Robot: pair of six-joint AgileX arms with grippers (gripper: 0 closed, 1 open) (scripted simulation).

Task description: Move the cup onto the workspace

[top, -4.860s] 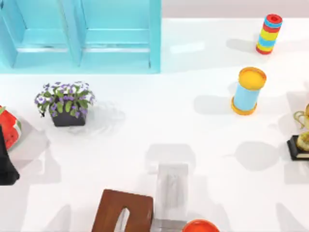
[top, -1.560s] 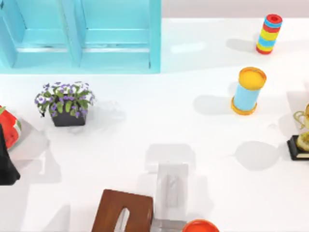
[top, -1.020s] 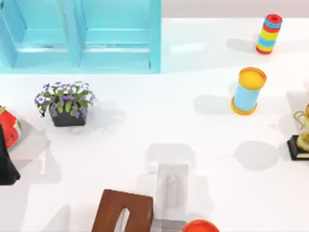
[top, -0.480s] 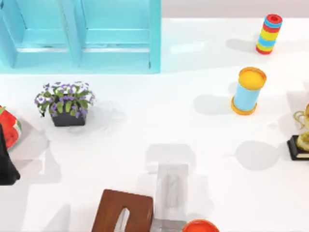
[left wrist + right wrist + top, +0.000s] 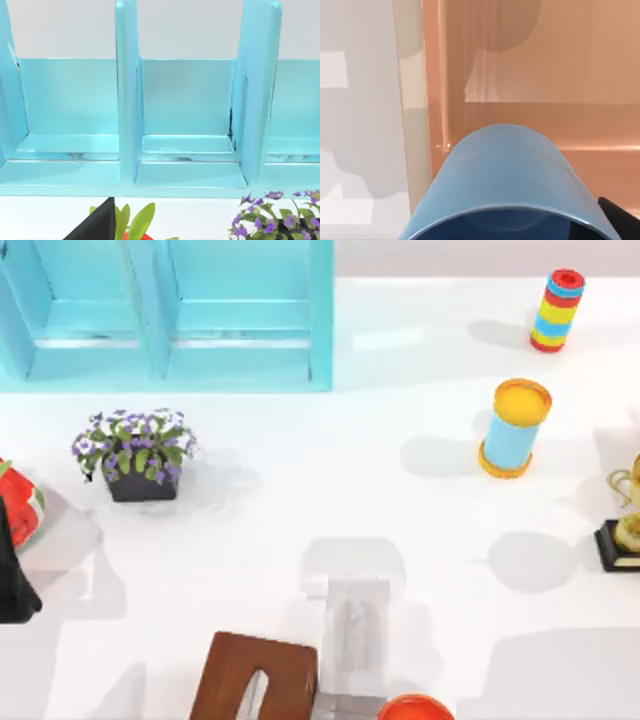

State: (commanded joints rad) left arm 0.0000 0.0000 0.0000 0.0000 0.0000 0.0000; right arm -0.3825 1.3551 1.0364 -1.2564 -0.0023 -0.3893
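Right gripper state cannot be told; cup (image 5: 507, 185) lies close under its wrist camera, long axis toward the lens, rim nearest, above a peach-coloured surface (image 5: 530, 75)

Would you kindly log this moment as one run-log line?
cup: close under right wrist camera, over a tan surface | workspace: cup not seen there | left arm: facing turquoise cabinet

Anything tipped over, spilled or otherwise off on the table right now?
Nothing stands out. On the workspace the flower pot, the yellow-capped cylinder and the ring stack all stand upright, with no spill. The right wrist view shows the cup close up over a pale orange surface, looking intact.
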